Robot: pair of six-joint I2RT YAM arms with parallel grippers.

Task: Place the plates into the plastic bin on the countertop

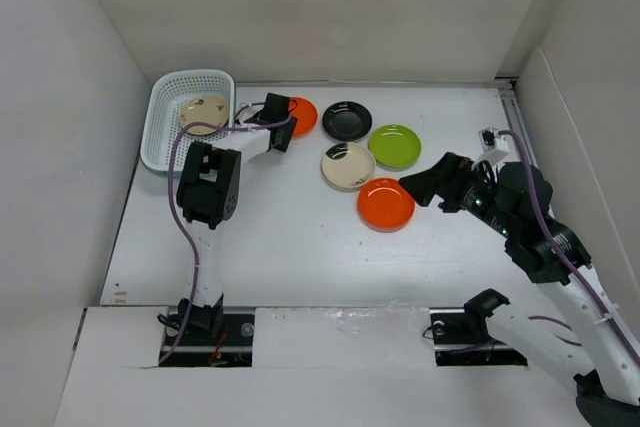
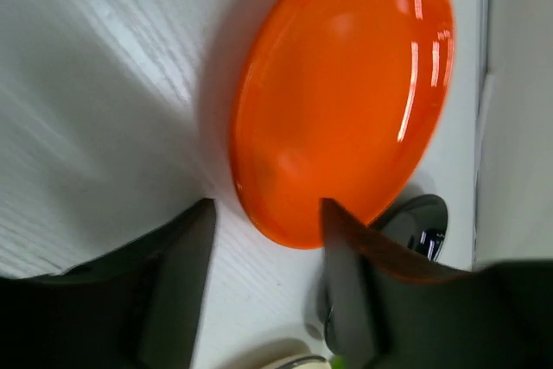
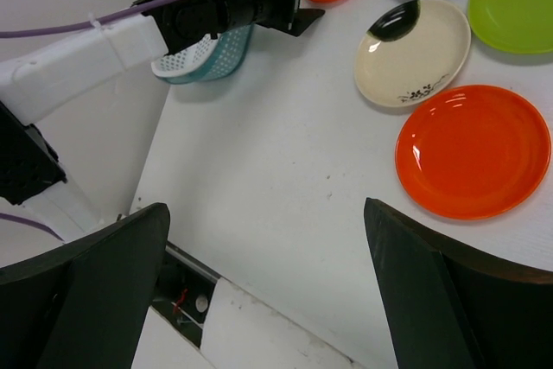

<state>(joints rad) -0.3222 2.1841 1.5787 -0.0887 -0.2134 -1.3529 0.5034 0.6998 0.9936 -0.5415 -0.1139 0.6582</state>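
Glossy round plates lie on the table point(image 1: 280, 237) right of the bin point(image 1: 160, 137); one sits inside it.
The white lattice bin, its long axis running front to back, holds a cream plate point(image 1: 204, 112) lying flat. Just right of the bin the left hand point(image 2: 266, 222), fingers parted, straddles an orange plate point(image 2: 346, 92) at its rim. Farther right lie a black plate point(image 1: 347, 120), a lime plate point(image 1: 395, 145), a marked cream plate point(image 1: 348, 165) and a second orange plate point(image 1: 386, 203), where the right hand point(image 3: 266, 213) hangs wide open.

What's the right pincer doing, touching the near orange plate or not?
Apart. The right wrist view shows bare countertop between the rim of the near orange plate and both fingers of the open right pincer.
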